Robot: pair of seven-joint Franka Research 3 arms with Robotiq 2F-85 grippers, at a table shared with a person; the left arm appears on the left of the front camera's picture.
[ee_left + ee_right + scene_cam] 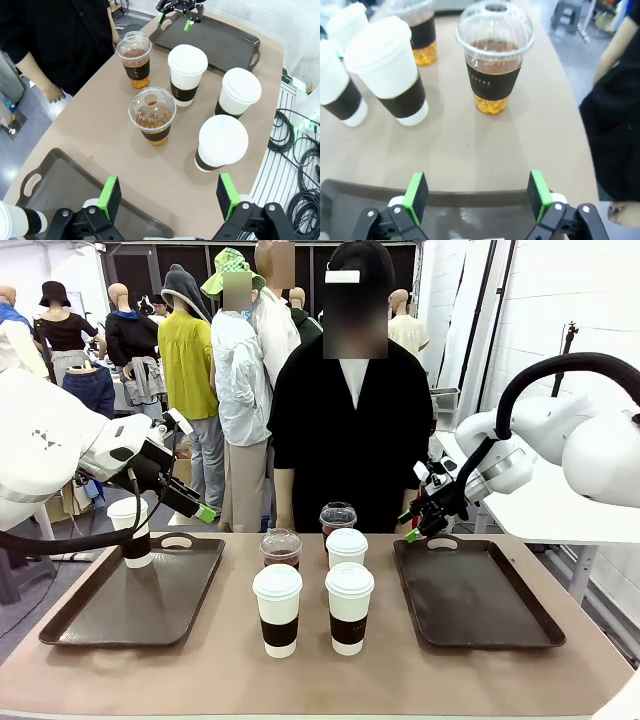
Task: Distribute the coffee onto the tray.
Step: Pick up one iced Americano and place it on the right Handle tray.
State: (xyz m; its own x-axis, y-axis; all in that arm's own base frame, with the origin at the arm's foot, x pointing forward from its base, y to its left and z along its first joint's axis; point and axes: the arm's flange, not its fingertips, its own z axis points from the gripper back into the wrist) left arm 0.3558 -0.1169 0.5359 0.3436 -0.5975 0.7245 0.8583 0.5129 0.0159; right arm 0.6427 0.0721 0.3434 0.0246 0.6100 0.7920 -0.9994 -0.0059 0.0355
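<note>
Front view: left gripper (197,472) and right gripper (410,525) both spread, empty. 5 cups (277,608), paper and clear plastic, stand between them.

Tan table (200,670); white wall (560,300) at right; grey floor (20,615); black cables (300,150) beside table edge.

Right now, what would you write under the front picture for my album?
Five coffees wait between two brown trays; one white cup already sits on the left tray.
</note>
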